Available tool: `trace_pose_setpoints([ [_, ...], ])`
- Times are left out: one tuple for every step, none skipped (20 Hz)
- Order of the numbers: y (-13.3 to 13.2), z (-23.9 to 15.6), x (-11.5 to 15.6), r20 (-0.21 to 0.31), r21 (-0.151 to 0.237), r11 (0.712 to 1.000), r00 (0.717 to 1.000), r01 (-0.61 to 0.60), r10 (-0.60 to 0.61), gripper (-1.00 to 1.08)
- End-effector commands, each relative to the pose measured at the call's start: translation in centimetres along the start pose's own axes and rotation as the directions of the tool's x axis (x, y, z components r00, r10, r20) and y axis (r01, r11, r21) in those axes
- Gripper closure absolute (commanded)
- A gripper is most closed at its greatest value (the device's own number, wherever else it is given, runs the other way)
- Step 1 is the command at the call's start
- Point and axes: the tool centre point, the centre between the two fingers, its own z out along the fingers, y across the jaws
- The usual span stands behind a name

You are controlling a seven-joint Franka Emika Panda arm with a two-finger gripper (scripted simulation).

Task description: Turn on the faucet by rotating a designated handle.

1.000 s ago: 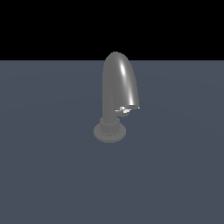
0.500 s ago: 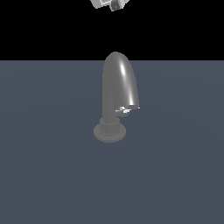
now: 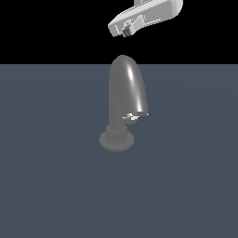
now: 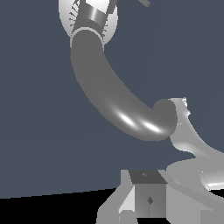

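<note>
The dark grey glossy faucet (image 3: 126,90) stands upright on its ribbed collar and round base (image 3: 116,141) in the middle of the exterior view. The small silver-white handle (image 3: 135,116) projects from its lower curved end. My gripper (image 3: 126,30) hangs above the faucet's arch on the white hand, apart from it. The wrist view looks down on the arched faucet (image 4: 109,98). There the pale shape beyond the faucet's end is my own base and arm. My gripper (image 4: 148,199) is away from the handle, and they do not touch. How wide the jaws stand does not show.
The faucet stands on a flat dark blue-grey surface (image 3: 56,186) that fills the lower part of the exterior view. Black background lies behind it. No other objects show.
My white hand has come into the exterior view from the top and moved lower, towards the faucet's arch. The faucet and handle have not moved.
</note>
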Motion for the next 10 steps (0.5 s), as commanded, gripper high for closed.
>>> trace_pose_setpoints([
  [-0.4,0.0,1.5,0.055,0.016,0.999,0.998,-0.041,0.041,1.08],
  [-0.5,0.0,2.0,0.078,0.023,0.998,0.995,-0.059,0.057,1.08],
  [-0.6,0.0,2.7,0.101,0.028,0.997,0.992,-0.076,0.073,1.08],
  [-0.7,0.0,3.3,0.125,0.034,0.995,0.988,-0.094,0.090,1.08],
  [-0.8,0.1,3.9,0.149,0.039,0.993,0.983,-0.113,0.106,1.08],
  [-0.9,0.1,4.5,0.172,0.044,0.990,0.977,-0.131,0.122,1.08],
  [-1.0,0.2,5.1,0.196,0.048,0.988,0.971,-0.150,0.138,1.08],
  [-1.0,0.3,5.8,0.219,0.052,0.984,0.964,-0.168,0.153,1.08],
  [-1.1,0.4,6.4,0.242,0.056,0.981,0.956,-0.186,0.167,1.08],
  [-1.2,0.5,6.9,0.264,0.059,0.977,0.947,-0.203,0.181,1.08],
])
